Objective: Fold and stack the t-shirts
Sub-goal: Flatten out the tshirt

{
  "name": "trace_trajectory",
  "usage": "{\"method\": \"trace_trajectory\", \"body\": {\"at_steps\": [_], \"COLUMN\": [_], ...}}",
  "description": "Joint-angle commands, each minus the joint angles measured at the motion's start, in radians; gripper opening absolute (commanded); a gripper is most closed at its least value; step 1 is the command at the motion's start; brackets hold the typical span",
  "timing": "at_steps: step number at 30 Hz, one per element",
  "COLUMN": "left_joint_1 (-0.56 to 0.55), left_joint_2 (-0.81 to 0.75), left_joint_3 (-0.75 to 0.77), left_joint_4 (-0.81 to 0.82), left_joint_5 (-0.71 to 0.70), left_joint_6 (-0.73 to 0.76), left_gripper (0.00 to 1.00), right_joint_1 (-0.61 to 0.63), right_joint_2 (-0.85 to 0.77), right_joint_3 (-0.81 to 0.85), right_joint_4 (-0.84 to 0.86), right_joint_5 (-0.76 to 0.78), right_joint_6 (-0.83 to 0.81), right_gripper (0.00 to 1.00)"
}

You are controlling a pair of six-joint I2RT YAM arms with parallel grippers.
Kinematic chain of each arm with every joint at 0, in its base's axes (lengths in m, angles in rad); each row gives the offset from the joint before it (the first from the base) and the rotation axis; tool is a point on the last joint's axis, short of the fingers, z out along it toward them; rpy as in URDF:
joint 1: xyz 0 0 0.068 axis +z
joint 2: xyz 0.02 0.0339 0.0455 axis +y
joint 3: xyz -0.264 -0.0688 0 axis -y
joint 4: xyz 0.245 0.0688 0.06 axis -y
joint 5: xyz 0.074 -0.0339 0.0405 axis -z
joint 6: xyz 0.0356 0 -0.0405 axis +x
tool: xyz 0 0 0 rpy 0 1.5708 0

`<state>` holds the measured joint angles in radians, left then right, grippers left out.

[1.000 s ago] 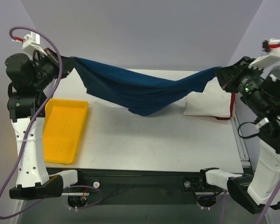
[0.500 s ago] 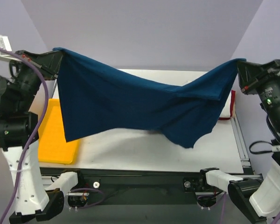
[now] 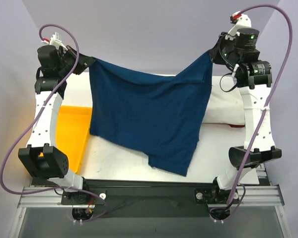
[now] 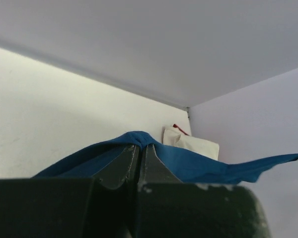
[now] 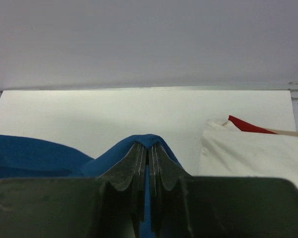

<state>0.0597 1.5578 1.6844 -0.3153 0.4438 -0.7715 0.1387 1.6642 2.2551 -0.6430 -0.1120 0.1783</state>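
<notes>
The navy blue t-shirt (image 3: 149, 116) hangs spread between my two raised grippers, its lower edge trailing on the table near the front. My left gripper (image 3: 87, 63) is shut on its upper left corner, seen in the left wrist view (image 4: 140, 147). My right gripper (image 3: 212, 53) is shut on its upper right corner, seen in the right wrist view (image 5: 148, 145). The cream-white t-shirt (image 3: 224, 106) lies folded at the right, on top of the red t-shirt (image 3: 236, 126), of which only an edge shows. Both also show in the right wrist view, cream-white (image 5: 253, 153) and red (image 5: 246, 125).
A yellow plastic tray (image 3: 72, 136) lies on the table's left side, partly behind the left arm. The white table (image 3: 129, 166) has a metal rail along its front edge (image 3: 149, 191). Purple walls rise behind and to both sides.
Both grippers have moved inward and back, still holding the navy shirt. The shirt now hangs narrower and longer, and the folded cream-white shirt shows again at the right.
</notes>
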Motion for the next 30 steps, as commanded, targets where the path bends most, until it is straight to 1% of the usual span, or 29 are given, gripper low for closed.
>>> {"method": "trace_trajectory", "body": {"at_steps": [1, 4, 7, 9, 12, 16, 17, 19, 20, 22, 23, 28, 30], "left_joint_1": [-0.006, -0.006, -0.006, -0.006, -0.006, -0.006, -0.004, -0.006, -0.004, -0.003, -0.004, -0.004, -0.008], "left_joint_2": [-0.030, -0.034, -0.090, -0.154, -0.252, -0.386, -0.439, -0.493, -0.540, -0.582, -0.614, -0.671, -0.667], "left_joint_3": [0.172, 0.192, 0.140, 0.092, 0.051, -0.009, -0.032, -0.055, -0.067, -0.071, -0.068, -0.061, -0.055], "left_joint_4": [0.171, 0.231, 0.320, 0.373, 0.390, 0.380, 0.375, 0.366, 0.346, 0.320, 0.277, 0.228, 0.171], "left_joint_5": [0.022, 0.035, 0.029, 0.001, -0.028, -0.118, -0.135, -0.187, -0.203, -0.246, -0.257, -0.310, -0.342], "left_joint_6": [-0.060, -0.113, -0.170, -0.189, -0.187, -0.178, -0.180, -0.181, -0.183, -0.183, -0.183, -0.192, -0.207], "left_gripper": [0.00, 0.00, 0.00, 0.00, 0.00, 0.00, 0.00, 0.00, 0.00, 0.00, 0.00, 0.00, 0.00], "right_joint_1": [-0.007, -0.007, -0.007, -0.007, -0.007, -0.005, -0.007, -0.007, -0.007, -0.007, -0.007, -0.007, -0.007], "right_joint_2": [-0.035, -0.046, -0.086, -0.132, -0.214, -0.316, -0.346, -0.375, -0.398, -0.423, -0.443, -0.477, -0.471], "right_joint_3": [0.122, 0.127, 0.121, 0.112, 0.077, 0.043, 0.041, 0.041, 0.043, 0.047, 0.049, 0.070, 0.072], "right_joint_4": [0.143, 0.174, 0.198, 0.215, 0.262, 0.312, 0.316, 0.327, 0.330, 0.338, 0.344, 0.382, 0.393], "right_joint_5": [0.018, 0.008, 0.002, 0.002, 0.006, 0.031, 0.043, 0.057, 0.060, 0.070, 0.077, 0.090, 0.103], "right_joint_6": [0.027, 0.053, 0.066, 0.069, 0.063, 0.035, 0.032, 0.024, 0.024, 0.016, 0.013, -0.016, -0.031], "right_gripper": [0.00, 0.00, 0.00, 0.00, 0.00, 0.00, 0.00, 0.00, 0.00, 0.00, 0.00, 0.00, 0.00]}}
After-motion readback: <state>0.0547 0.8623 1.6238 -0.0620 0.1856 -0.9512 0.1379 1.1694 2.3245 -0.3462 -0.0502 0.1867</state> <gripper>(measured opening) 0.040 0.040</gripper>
